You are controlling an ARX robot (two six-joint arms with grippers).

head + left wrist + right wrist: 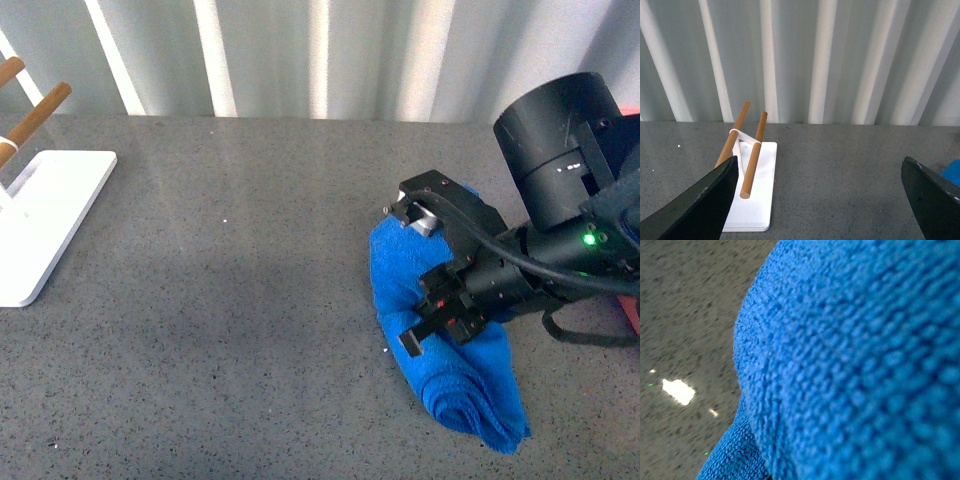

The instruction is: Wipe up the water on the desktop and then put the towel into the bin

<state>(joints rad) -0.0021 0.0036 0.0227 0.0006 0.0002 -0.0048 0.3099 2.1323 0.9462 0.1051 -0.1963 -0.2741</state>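
Note:
The blue towel (455,385) lies bunched on the dark grey speckled desktop (230,300) at the right front. My right gripper (412,280) is shut on the towel, with one finger at its far edge and one across its middle. In the right wrist view the towel (850,365) fills most of the picture and hides the jaws; beside it is desktop (685,315) with a bright glint (677,391). A sliver of the salmon-pink bin (632,315) shows at the right edge behind the arm. My left gripper (817,210) is open and empty above the desktop. A towel corner (952,172) shows at that view's edge.
A white flat-based rack with wooden rods (45,220) stands at the far left; it also shows in the left wrist view (752,200). A corrugated pale wall (320,55) runs along the back edge of the desktop.

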